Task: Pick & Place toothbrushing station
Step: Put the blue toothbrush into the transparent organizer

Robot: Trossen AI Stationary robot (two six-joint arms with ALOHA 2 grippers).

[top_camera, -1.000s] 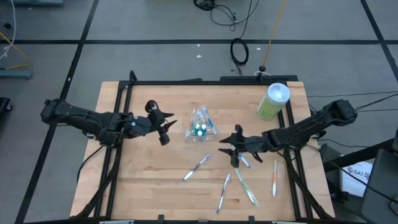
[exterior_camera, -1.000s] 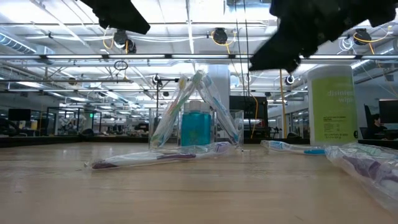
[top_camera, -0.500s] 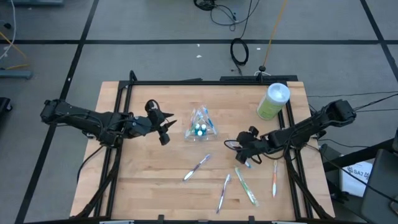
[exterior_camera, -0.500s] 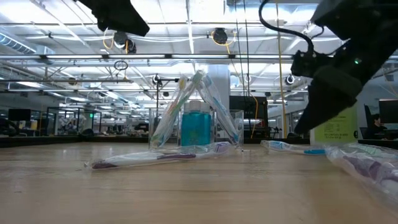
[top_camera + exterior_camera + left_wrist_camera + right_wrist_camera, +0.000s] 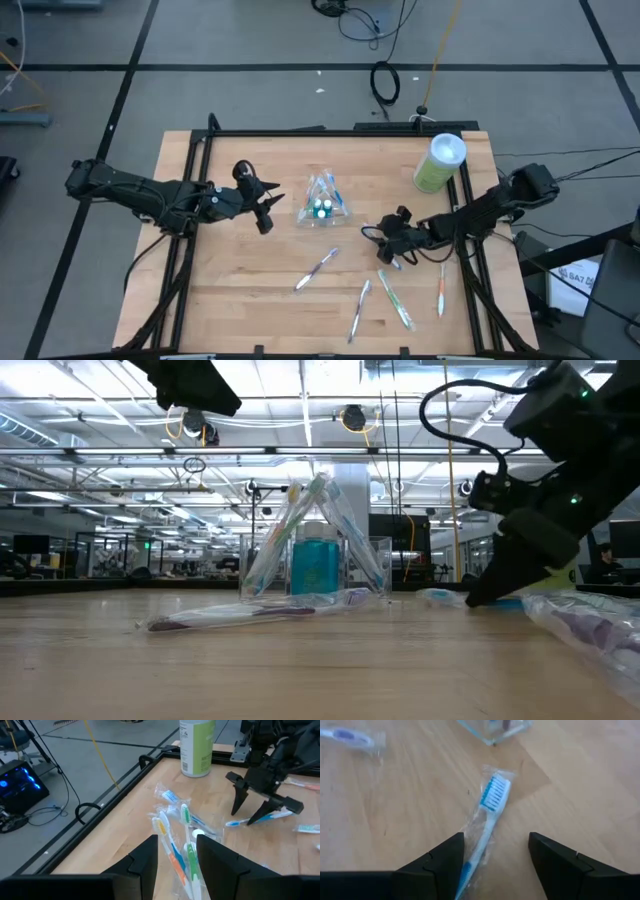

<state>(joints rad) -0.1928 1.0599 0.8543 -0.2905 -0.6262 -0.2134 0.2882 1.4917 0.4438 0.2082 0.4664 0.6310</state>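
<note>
Right pincer (image 5: 492,852) spread apart astride a wrapped blue toothbrush (image 5: 485,820) lying flat on tabletop (image 5: 395,805), bristles toward the cup (image 5: 322,203). Left pincer (image 5: 175,851) apart, empty.

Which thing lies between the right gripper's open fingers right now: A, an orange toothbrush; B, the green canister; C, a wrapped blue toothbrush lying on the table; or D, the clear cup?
C: the right wrist view shows the right gripper open, its fingers on either side of the blue toothbrush lying flat on the table.
</note>
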